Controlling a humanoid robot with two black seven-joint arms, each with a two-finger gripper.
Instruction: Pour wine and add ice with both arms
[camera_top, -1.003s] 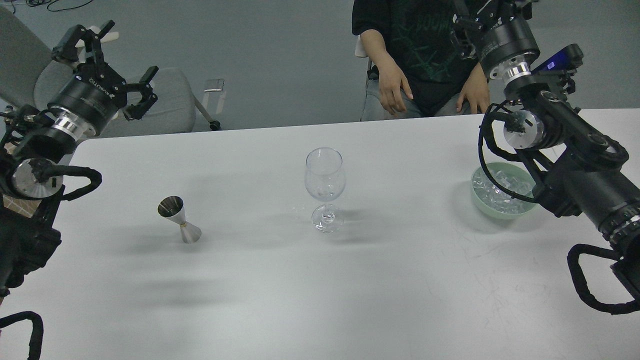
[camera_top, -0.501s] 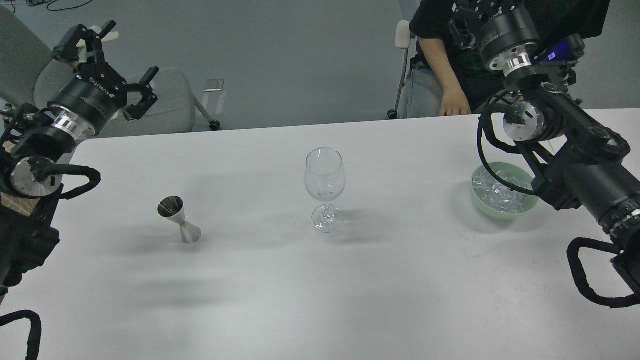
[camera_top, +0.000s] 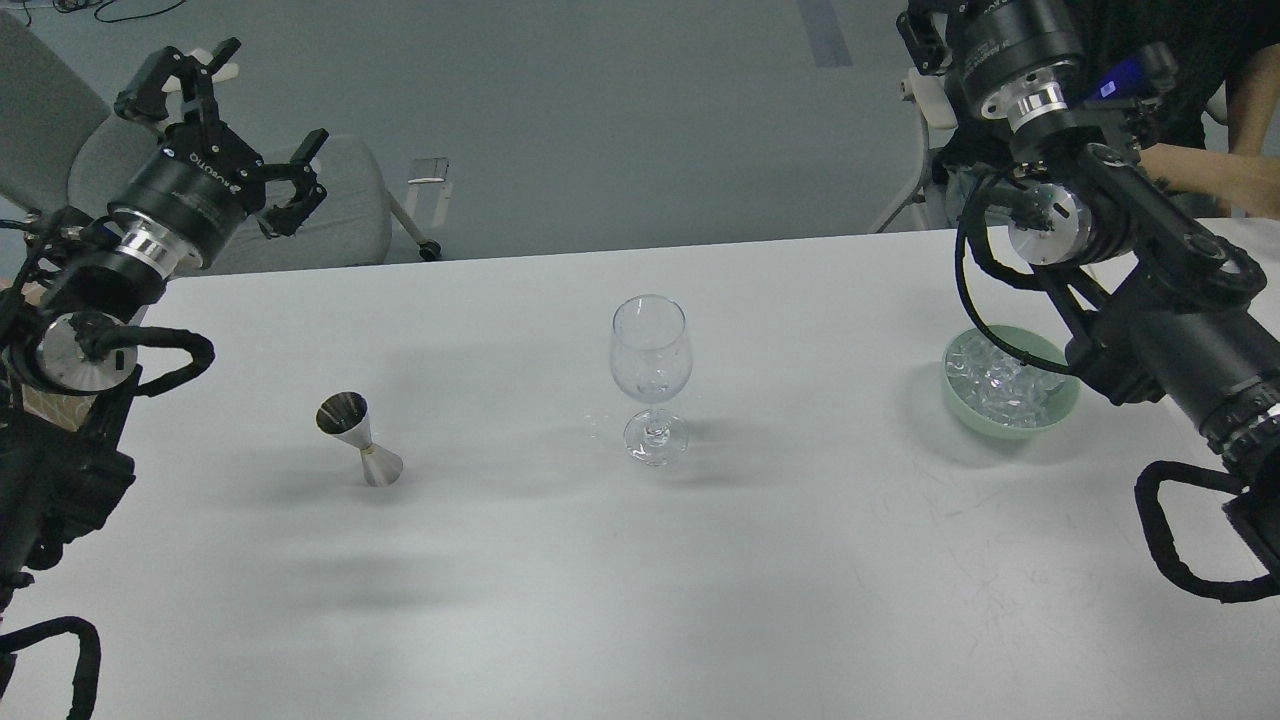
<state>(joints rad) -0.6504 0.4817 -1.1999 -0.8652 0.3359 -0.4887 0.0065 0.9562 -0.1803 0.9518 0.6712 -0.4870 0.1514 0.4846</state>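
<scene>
An empty clear wine glass stands upright at the middle of the white table. A steel jigger stands to its left. A heap of clear ice fills a pale green bowl at the right, partly hidden behind my right arm. My left gripper is open and empty, raised beyond the table's far left corner. My right gripper is high above the bowl at the top edge. Its fingers are cut off by the frame. No wine bottle shows.
A person's forearm reaches over the table's far right corner behind my right arm. A grey chair stands behind the table at the left. A white chair stands at the back right.
The person behind the table has moved off to the right. My right arm has lifted a little. My left gripper has shifted slightly right.
</scene>
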